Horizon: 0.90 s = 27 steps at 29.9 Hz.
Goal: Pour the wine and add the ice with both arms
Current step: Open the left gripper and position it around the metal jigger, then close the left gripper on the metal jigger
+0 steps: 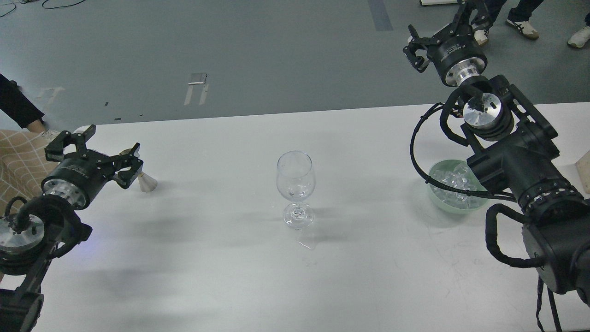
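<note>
A clear wine glass (295, 171) stands upright in the middle of the white table (221, 258). Faint glints show low in its bowl; I cannot tell liquid from ice there. A pale green bowl (437, 199) at the right holds clear ice cubes (454, 180), partly hidden by my right arm. A small steel jigger (147, 184) stands at the left. My left gripper (114, 139) is open and well above the table, one finger covering the jigger's upper cup in my view. My right gripper (440, 22) is open and empty, high beyond the table's far edge.
A few droplets (306, 244) lie on the table in front of the glass. A pale block (583, 171) sits at the right edge. A person in checked cloth (18, 154) is at the left edge. Feet (523, 25) stand on the floor at the top right.
</note>
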Each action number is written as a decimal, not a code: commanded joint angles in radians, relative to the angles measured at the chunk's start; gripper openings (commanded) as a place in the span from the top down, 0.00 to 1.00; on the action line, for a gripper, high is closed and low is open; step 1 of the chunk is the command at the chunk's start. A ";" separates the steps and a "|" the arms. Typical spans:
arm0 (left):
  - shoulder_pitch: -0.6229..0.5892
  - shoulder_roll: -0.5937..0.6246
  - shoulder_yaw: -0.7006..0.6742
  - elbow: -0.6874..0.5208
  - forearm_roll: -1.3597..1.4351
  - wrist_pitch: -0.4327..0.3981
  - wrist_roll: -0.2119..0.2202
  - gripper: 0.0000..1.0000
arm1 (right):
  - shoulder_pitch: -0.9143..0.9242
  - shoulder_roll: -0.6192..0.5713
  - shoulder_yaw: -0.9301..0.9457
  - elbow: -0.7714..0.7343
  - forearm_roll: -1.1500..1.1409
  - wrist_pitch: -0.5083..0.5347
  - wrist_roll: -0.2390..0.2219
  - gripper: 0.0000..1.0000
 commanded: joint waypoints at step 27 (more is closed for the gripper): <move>0.100 -0.122 -0.018 0.051 0.025 -0.025 -0.001 0.31 | -0.008 0.001 -0.001 0.001 0.000 -0.001 0.000 0.00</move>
